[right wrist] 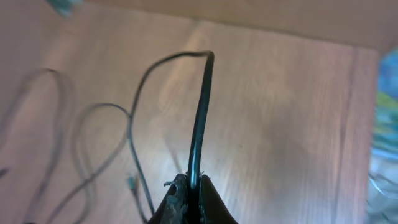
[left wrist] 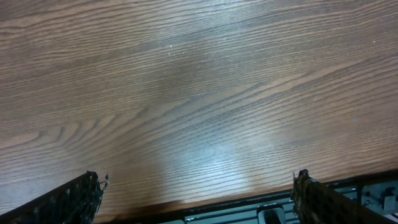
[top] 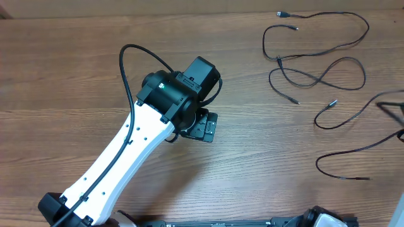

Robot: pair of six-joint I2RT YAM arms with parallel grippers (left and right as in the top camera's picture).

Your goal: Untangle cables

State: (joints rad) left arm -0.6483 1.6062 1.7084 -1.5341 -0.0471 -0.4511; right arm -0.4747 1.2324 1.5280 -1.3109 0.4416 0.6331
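Observation:
Several thin black cables (top: 315,38) lie as long loose strands on the wooden table at the far right, with small plug ends (top: 281,13). One strand (top: 344,116) runs off toward the right edge. In the right wrist view my right gripper (right wrist: 191,182) is shut on a black cable (right wrist: 200,118), which rises from the jaws and bends over to the left. More strands (right wrist: 93,143) lie blurred on the table below it. My left gripper (left wrist: 199,186) stands open over bare wood, its fingertips (left wrist: 93,190) wide apart with nothing between them. From overhead it (top: 203,128) sits mid-table, well left of the cables.
The white left arm (top: 120,164) reaches diagonally from the near left corner, its own thick black cable (top: 129,75) arching over it. The table's near edge and a dark rail (left wrist: 261,208) show under the left gripper. Part of the right arm's base (top: 328,219) is at the bottom right.

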